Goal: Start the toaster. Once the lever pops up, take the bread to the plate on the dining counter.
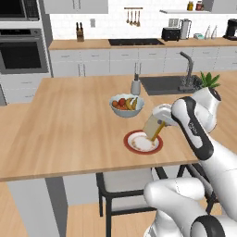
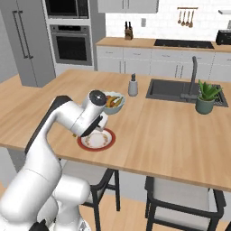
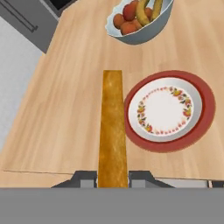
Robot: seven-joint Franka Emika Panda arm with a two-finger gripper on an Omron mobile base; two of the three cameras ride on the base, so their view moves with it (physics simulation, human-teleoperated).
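I was on the last step: carrying the bread (image 1: 152, 126) to the plate (image 1: 132, 137). The gripper (image 3: 113, 177) was clamped on the slice, edge-on in the hand view, hanging tilted over the plate's right rim in the left base view. The plate sat near the front edge of the dining counter (image 1: 69, 120), fruit bowl (image 1: 126, 105) just behind it. The toaster (image 1: 171, 33) sat far off on the back counter. My call: next, shift the slice over the white centre, lower, then release.
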